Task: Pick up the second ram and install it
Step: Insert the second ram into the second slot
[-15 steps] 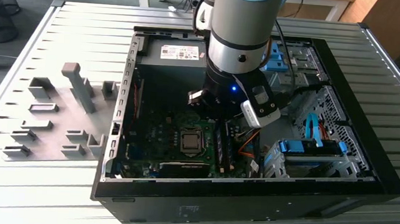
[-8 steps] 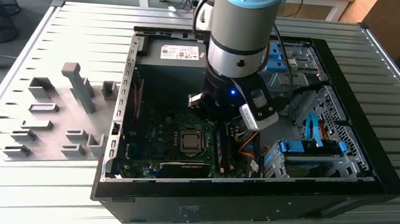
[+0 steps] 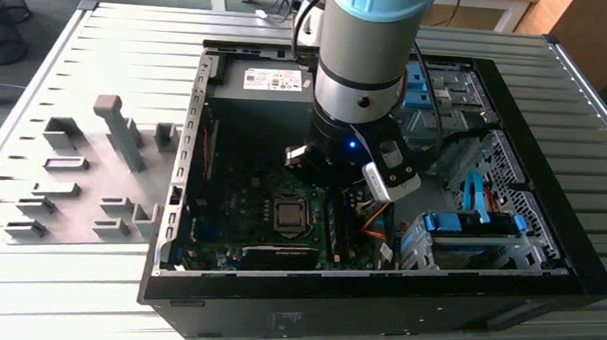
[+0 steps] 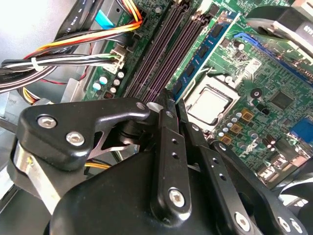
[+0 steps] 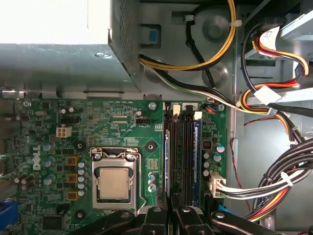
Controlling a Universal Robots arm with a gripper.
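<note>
Now my gripper [image 4: 168, 100] hangs over the memory slots [image 5: 180, 161] with jaws closed on a ram stick. Blue-green second ram [image 5: 196, 164] with dark chips is held beside the CPU socket [image 5: 113, 182]; power cables [image 5: 274, 188] crowd nearby.

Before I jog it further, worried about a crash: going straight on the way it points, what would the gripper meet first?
Most likely the gripper would meet the dark memory slots on the motherboard, under the held blue-green ram stick; depth is unclear.
</note>
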